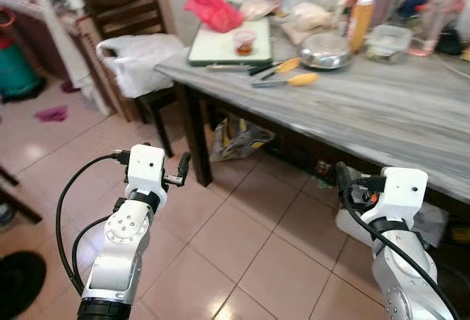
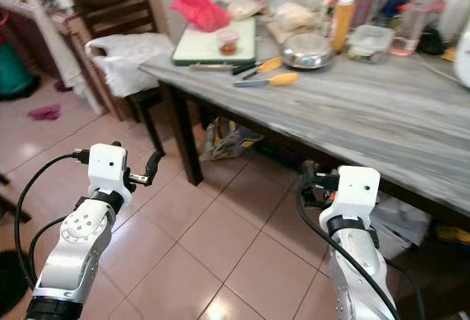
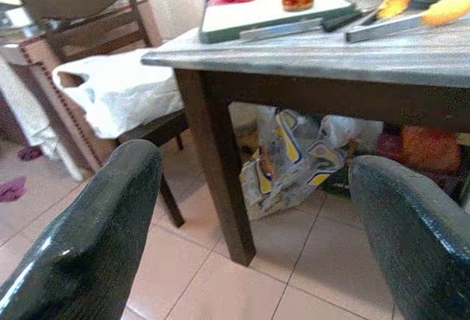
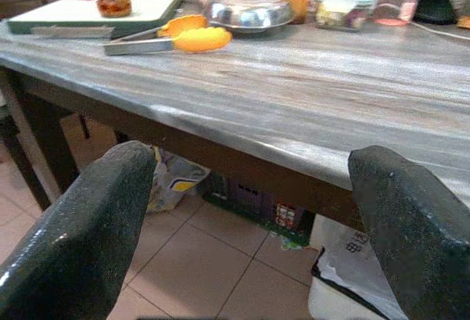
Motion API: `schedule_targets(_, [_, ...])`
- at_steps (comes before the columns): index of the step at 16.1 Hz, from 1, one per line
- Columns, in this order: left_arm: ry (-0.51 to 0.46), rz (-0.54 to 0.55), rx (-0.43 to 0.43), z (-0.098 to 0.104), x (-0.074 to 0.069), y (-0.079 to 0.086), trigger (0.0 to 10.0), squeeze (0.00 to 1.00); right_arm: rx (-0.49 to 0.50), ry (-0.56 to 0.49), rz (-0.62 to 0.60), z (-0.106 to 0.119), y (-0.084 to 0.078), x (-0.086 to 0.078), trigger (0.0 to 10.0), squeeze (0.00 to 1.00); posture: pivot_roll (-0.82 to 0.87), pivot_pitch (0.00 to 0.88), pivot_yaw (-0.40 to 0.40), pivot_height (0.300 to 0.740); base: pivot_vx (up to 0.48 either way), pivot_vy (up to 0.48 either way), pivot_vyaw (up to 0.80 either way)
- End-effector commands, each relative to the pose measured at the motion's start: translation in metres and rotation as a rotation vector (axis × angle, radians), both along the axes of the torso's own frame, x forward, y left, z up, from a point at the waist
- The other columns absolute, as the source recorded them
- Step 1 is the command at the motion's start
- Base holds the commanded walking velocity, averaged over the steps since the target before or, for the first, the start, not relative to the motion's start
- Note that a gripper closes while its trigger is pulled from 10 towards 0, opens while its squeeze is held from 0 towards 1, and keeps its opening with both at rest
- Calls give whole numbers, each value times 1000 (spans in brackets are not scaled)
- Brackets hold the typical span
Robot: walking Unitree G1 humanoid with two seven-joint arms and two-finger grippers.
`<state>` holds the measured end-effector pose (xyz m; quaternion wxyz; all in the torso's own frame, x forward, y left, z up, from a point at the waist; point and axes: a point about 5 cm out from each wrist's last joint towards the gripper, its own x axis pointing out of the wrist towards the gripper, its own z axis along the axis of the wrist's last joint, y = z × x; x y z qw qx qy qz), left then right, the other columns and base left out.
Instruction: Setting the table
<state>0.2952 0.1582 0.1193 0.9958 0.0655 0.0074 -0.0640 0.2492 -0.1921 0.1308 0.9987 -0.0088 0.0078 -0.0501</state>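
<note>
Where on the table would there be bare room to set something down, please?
The table's near half is bare, from the yellow-tipped tongs to the front edge and rightward. The far side is crowded: cutting board with a small jar, metal bowl, bottles, plastic container.

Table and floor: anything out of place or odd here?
Yellow-tipped tongs lie loose beside the cutting board. A pink cloth lies on the floor tiles, and a white plastic bag sits slumped on the chair seat.

The bottles (image 1: 363, 19) along the table's (image 1: 382, 114) far side are cut off by the upper edge.
</note>
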Motion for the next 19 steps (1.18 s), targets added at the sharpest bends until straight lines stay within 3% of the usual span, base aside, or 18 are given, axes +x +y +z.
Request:
schedule_targets(1, [-27,14,5,7,2,2,10000,0,-1,-18,7,4,2,2,10000,0,-23,34,53,740,0,0,0])
schedule_targets(19, [-22,20,5,5,0,3,10000,0,-9,-13,10,3,2,-1,10000,0,-16,47,51,740,0,0,0])
